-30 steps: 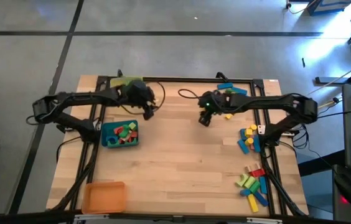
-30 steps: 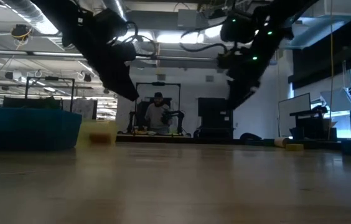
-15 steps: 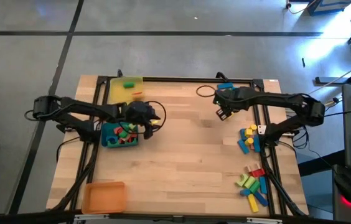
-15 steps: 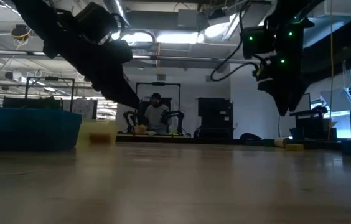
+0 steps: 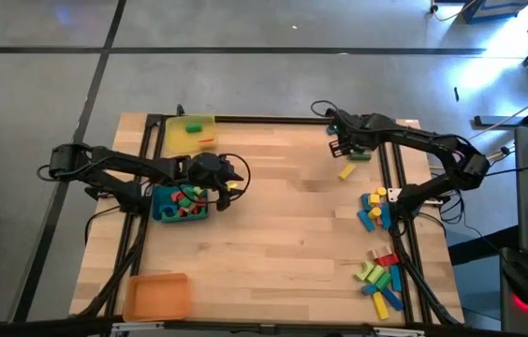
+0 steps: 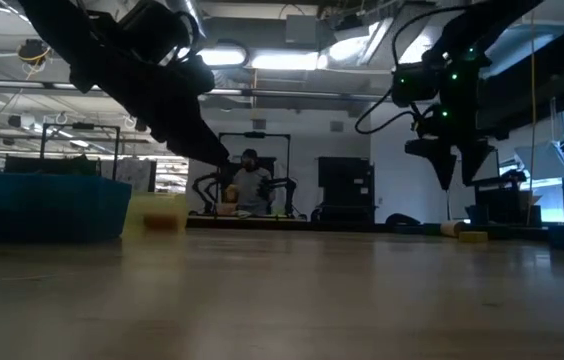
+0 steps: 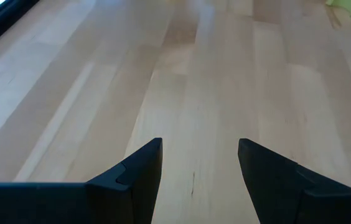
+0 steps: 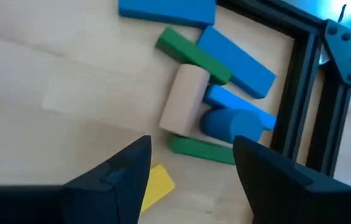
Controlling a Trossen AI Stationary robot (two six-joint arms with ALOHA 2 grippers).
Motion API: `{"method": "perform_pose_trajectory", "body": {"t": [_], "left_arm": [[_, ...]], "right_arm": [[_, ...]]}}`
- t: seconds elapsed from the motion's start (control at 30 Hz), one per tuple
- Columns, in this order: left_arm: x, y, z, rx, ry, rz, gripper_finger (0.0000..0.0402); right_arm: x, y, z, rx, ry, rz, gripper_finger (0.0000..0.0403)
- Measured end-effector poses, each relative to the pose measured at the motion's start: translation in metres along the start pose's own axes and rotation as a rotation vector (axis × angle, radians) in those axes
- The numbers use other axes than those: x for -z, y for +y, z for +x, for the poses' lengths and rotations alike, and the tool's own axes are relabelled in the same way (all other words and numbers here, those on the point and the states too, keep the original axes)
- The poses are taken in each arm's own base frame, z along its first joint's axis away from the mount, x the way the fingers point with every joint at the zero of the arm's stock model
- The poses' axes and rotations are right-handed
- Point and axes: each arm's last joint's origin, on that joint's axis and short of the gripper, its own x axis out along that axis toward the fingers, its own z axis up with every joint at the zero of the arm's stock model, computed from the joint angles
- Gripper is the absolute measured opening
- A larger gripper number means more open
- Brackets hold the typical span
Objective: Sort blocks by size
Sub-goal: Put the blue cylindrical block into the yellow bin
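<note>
My right gripper [image 5: 341,146] hangs open and empty above a small heap of blocks at the table's far right corner. Its wrist view [image 8: 191,146] shows blue blocks [image 8: 234,62], green blocks [image 8: 193,55], a pale cylinder [image 8: 185,99], a blue cylinder [image 8: 228,124] and a yellow block [image 8: 154,186] lying on the wood. My left gripper [image 5: 222,190] is open and empty [image 7: 199,146], low over bare wood just right of the blue tray [image 5: 163,213], which holds several blocks. More blocks [image 5: 374,208] lie along the right edge.
A yellow tray [image 5: 189,134] with two small blocks stands at the far left, an orange tray [image 5: 156,295] at the near left corner. A second heap of blocks [image 5: 381,281] lies near right. A black frame rail [image 8: 300,93] runs beside the far heap. A person sits beyond the table [image 6: 252,185].
My left gripper has gone from just right of the yellow tray toward the near edge and now stays beside the blue tray. My right gripper has gone from the table's far middle toward the far right corner, over the heap of blocks there.
</note>
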Motion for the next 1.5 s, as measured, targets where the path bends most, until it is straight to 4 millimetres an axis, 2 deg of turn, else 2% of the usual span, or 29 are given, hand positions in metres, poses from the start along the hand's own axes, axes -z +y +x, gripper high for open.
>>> {"method": "perform_pose_trajectory", "body": {"t": [0.3, 0.67, 0.93, 1.17, 1.4, 1.5], "left_arm": [[-0.001, 0.000, 0.000, 0.000, -0.012, -0.012, 0.0196], [-0.001, 0.000, 0.000, 0.001, -0.010, -0.015, 0.0196], [-0.001, 0.000, 0.000, 0.001, -0.010, 0.004, 0.0196], [-0.001, 0.000, 0.000, 0.001, -0.010, 0.004, 0.0196], [-0.001, 0.000, 0.000, 0.001, -0.010, 0.003, 0.0196], [-0.001, 0.000, 0.000, 0.001, -0.011, 0.001, 0.0196]], "right_arm": [[-0.017, -0.019, 0.029, 0.076, 0.055, 0.076, 0.0229], [-0.020, -0.023, 0.066, 0.110, 0.210, 0.069, 0.0229], [-0.018, -0.021, 0.071, 0.100, 0.252, 0.040, 0.0218], [-0.018, -0.021, 0.071, 0.097, 0.247, 0.008, 0.0131], [-0.018, -0.020, 0.070, 0.092, 0.245, -0.042, 0.0131], [-0.022, -0.021, 0.064, 0.079, 0.227, -0.045, 0.0131]]}}
